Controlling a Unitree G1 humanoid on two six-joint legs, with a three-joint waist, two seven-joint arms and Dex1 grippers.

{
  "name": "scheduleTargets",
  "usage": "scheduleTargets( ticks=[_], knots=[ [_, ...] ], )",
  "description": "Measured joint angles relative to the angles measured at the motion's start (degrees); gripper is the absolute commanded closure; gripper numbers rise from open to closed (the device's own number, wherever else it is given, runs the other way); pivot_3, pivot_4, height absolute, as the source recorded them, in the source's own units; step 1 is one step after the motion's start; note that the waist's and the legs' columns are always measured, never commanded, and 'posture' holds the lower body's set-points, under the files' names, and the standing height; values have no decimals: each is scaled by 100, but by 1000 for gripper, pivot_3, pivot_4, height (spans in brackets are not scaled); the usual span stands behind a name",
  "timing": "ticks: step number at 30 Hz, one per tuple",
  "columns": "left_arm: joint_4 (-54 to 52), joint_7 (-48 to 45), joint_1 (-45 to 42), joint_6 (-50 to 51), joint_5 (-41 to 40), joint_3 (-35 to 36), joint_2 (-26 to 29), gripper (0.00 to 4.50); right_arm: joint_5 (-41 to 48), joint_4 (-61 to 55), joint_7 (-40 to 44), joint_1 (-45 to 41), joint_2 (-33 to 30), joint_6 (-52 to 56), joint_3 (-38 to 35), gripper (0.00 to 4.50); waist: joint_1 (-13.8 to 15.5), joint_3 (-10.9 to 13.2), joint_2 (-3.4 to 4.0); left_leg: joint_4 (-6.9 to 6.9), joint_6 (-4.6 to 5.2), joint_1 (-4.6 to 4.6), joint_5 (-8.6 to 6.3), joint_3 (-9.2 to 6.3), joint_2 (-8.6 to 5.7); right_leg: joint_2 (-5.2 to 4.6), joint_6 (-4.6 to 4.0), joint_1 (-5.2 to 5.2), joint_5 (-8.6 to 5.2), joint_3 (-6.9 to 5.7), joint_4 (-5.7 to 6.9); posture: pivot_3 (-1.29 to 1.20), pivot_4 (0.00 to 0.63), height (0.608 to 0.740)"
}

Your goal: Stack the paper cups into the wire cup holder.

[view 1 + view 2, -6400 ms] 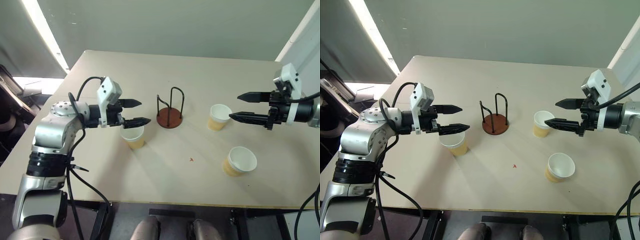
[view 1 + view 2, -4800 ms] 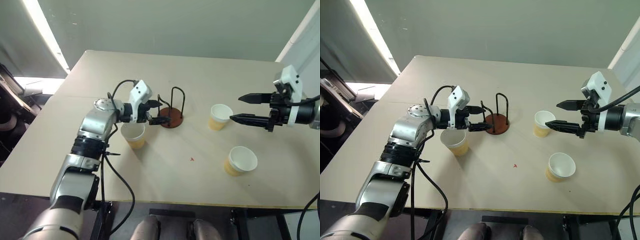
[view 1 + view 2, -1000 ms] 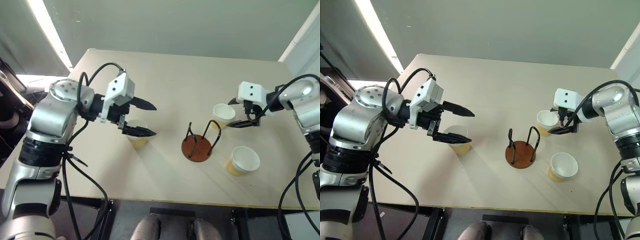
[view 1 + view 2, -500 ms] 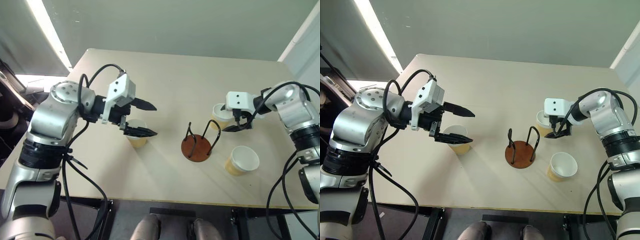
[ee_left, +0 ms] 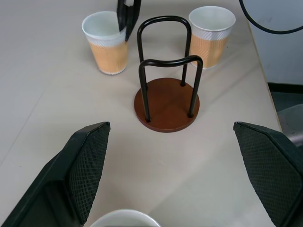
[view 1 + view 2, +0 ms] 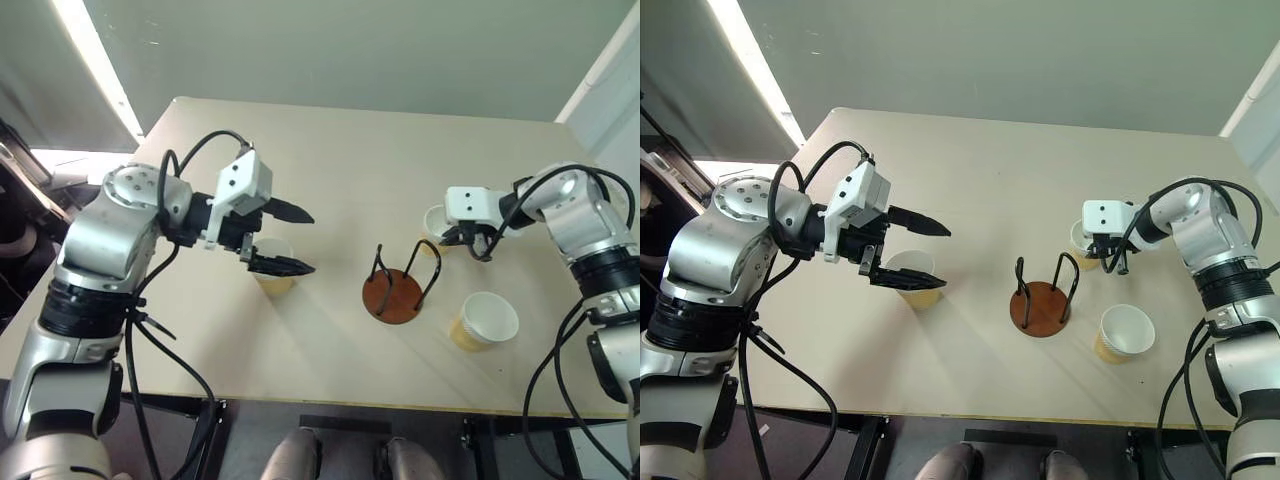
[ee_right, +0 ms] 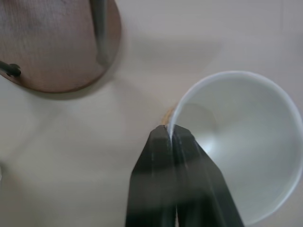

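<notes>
The paper cup (image 6: 437,226) at centre right stands upright, its rim wall pinched by the shut right gripper (image 6: 462,238) (one finger inside). The wire cup holder (image 6: 401,289) sits just lower-left, loops up. The left gripper (image 6: 290,240) hangs wide open over another cup (image 6: 271,268); a third cup (image 6: 482,320) stands lower right.

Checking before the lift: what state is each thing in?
Left gripper: open, holding nothing.
Right gripper: shut on far cup's rim.
Far cup: upright, pinched.
Right cup: upright, free.
Left cup: upright, free.
Wire cup holder: upright, empty.
</notes>
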Motion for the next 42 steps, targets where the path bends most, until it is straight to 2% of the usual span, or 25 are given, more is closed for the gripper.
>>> scheduleTargets(
  ticks=[5,9,13,16,20,25,34,42],
  knots=[
    [-1,-52,108,13,-158,9,18,0,414,-555,347,-278,-555,570,-544,4466,-9,3,5,-12,-2,-1,-1,1,1,1,-3,-2,-2,0,-4,0,150,740],
    [5,-145,129,51,-375,50,17,0,1105,-1758,930,-523,-1009,1567,-903,4466,-21,8,12,-21,-5,-3,1,2,2,1,-9,-9,-5,0,-5,0,150,740],
    [6,-174,145,202,-639,196,20,0,2035,-3177,1105,-722,-1425,2641,-1027,4466,-42,8,12,-19,-6,-2,1,0,3,1,-11,-5,-7,-1,-9,0,150,740],
    [7,-237,146,255,-697,210,49,0,2585,-3957,1116,-800,-1466,3215,-1020,4466,-67,9,12,-12,-9,-1,6,-2,3,1,-10,-4,-6,-1,-7,0,150,740],
    [13,-285,149,256,-743,210,62,0,2875,-4534,1096,-880,-1356,3631,-940,4466,-71,9,12,-10,-11,12,12,-4,2,1,-11,-2,-7,-1,-6,0,150,740],
    [17,-285,150,256,-764,209,63,0,2830,-4692,937,-877,-935,3620,-484,4466,-106,9,12,-9,-11,13,15,-5,2,1,-12,-4,-7,-1,-3,0,150,740],
    [-76,-209,357,269,-837,248,215,0,2296,-4091,1058,-606,-1079,2629,-145,4466,-100,9,12,-17,-9,-3,14,-11,2,1,-10,-8,-6,-5,-3,0,150,740],
    [-46,-156,378,251,-836,255,232,0,2476,-4150,1116,-507,-1282,2479,-73,4466,-106,9,12,-12,-10,3,14,-10,2,1,-11,-5,-6,-5,0,0,150,740]
  ],
)
